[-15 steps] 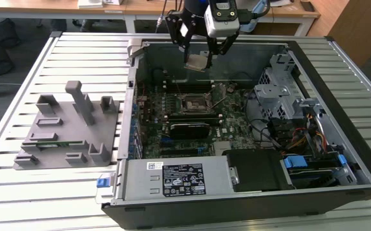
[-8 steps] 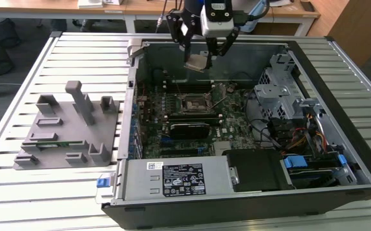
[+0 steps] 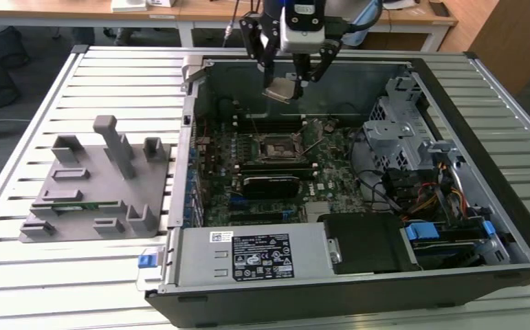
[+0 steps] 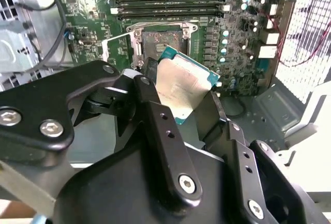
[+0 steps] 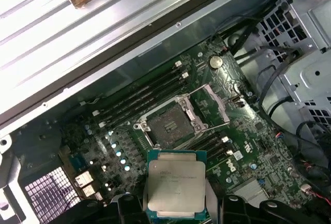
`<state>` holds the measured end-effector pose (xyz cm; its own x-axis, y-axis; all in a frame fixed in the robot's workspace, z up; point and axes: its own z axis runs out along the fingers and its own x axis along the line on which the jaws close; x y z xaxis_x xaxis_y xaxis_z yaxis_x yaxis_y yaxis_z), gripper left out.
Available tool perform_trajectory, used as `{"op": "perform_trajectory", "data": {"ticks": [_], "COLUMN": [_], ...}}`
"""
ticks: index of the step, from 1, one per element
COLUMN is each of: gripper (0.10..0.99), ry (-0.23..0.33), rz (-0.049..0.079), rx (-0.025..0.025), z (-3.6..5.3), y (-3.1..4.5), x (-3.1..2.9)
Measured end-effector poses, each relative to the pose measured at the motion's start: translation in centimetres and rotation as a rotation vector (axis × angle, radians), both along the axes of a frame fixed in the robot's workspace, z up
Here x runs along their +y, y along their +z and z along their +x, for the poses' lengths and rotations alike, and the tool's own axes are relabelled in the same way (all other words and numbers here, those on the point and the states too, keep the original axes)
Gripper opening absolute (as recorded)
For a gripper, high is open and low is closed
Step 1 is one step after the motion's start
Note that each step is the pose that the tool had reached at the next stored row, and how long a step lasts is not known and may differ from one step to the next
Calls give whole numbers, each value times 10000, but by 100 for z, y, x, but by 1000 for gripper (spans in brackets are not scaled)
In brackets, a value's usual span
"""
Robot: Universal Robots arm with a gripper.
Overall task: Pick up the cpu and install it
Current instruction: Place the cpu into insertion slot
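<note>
The cpu [image 3: 281, 91] is being held clenched in the gripper [image 3: 289, 84] above the board [image 3: 330, 159], squaring over the open socket [image 3: 274, 146] likely being needed.

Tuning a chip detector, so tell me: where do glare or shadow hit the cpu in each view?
Second wrist view: glare washes out the lid of the cpu held in the gripper. First wrist view: the lid is evenly lit, but the slatted table beyond the computer case blows out white. Exterior view: the cpu reads pale against the shadowed case interior.
</note>
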<state>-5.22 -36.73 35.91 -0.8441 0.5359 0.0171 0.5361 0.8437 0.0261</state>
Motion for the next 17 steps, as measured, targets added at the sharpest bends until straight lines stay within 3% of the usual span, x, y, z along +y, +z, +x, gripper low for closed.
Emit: {"op": "perform_trajectory", "data": {"ticks": [17], "gripper": [533], "ry": [-2394], "rz": [-96], "rx": [1], "z": [0], "y": [-12], "x": [11]}}
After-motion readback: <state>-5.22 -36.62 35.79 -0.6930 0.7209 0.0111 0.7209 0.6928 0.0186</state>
